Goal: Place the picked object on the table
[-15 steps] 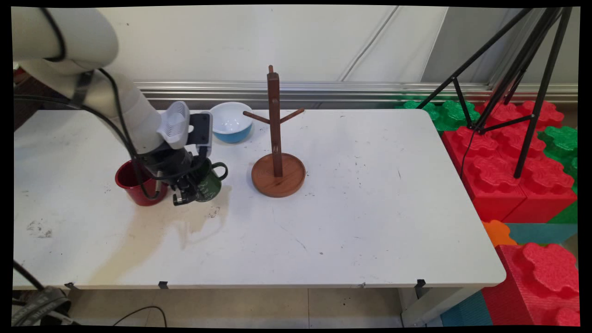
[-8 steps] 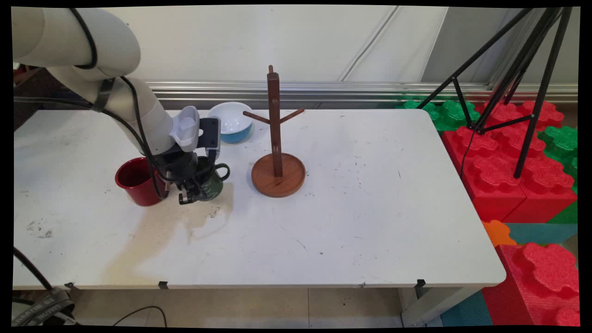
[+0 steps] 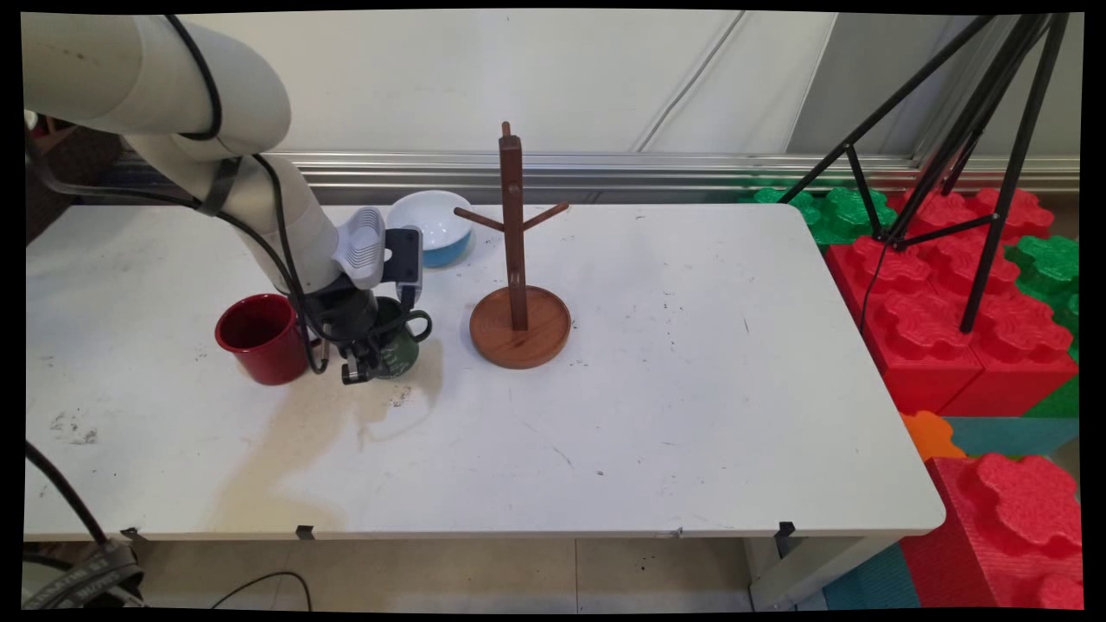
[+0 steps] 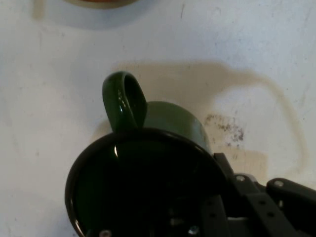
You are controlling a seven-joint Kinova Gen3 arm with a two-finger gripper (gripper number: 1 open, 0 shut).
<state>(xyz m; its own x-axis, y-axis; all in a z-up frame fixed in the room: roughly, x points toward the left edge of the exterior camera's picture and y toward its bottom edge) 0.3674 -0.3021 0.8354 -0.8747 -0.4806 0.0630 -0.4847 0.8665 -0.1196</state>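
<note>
1. The black two-finger claw [image 3: 367, 364] is lowered onto a dark green enamel mug with a black rim [image 3: 403, 352]. It is seen closed on the mug's wall, one finger outside on the near side and the other apparently inside the opening.
2. This rim grip is judged to leave the mug's looped handle [image 3: 421, 324] free. The handle points away from the claw, toward the wooden stand.
3. The green mug is upright at the left middle of the white surface [image 3: 674, 389]. It lies between a red enamel mug [image 3: 257, 339] and a dark brown wooden mug tree with a round base [image 3: 516, 285], nearer the red mug.
4. Whether the mug's base rests on the surface or is just clear of it cannot be told. In the hand view its shadow and a brownish stain [image 4: 256, 113] lie beside it.
5. The red mug stands upright and apart from the claw, with black cables hanging just in front of it.
6. A round bowl, blue outside and white inside [image 3: 432, 226], sits at the far edge behind the claw and is not touched.
7. By count there are two mugs, one bowl, one mug tree and one claw.
8. Two slanted pegs are clearly seen on the tree, and both are bare.
</note>
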